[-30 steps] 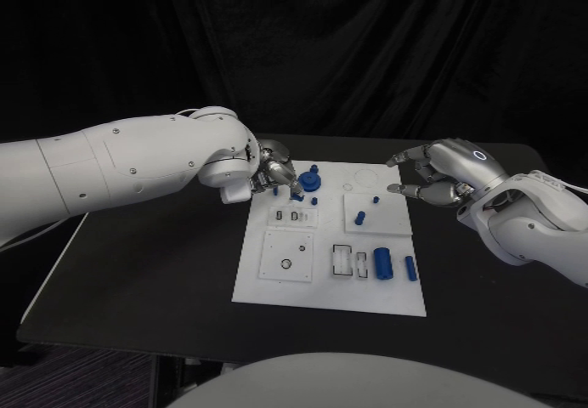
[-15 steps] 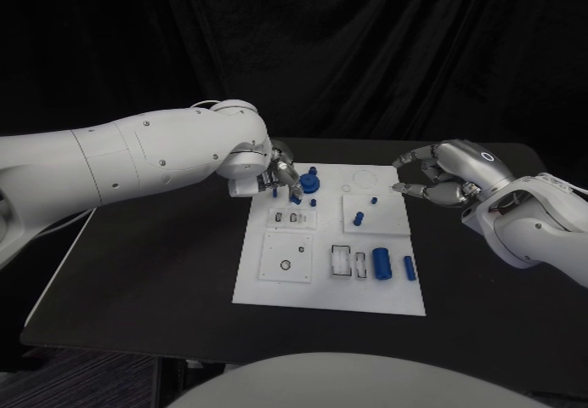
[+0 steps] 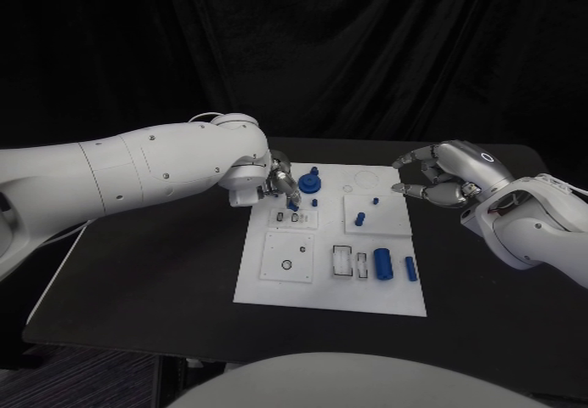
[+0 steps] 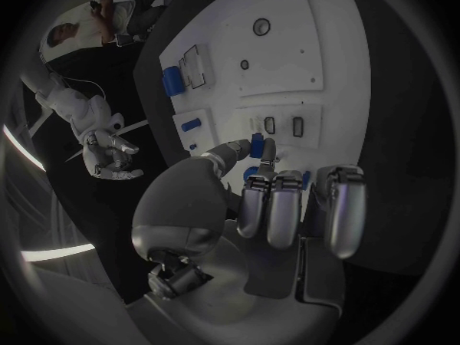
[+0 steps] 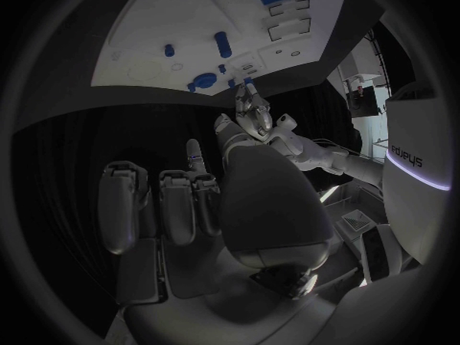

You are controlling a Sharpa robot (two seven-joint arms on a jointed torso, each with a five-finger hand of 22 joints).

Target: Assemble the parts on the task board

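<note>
— Head view: what's the left hand [image 3: 277, 181] doing?
— Pinching a small blue part [image 3: 293, 202] over the task board's [image 3: 329, 289] far-left corner, beside the round blue knob [image 3: 310, 180].
— The right hand [image 3: 432, 178]?
— Curled, holding nothing, off the board's far-right corner.

Left hand [image 3: 277, 183] pinching small blue part (thumb and fingertip); right hand [image 3: 438, 177] curled, holding nothing

The task board [image 3: 276, 285] is white, with black-outlined rectangles and circles marked on it, and it lies on a black surface [image 3: 147, 289]. The parts [image 3: 382, 262] on it are blue. Both arms are white, and the left hand [image 3: 277, 180] and right hand [image 3: 432, 180] are silver.
</note>
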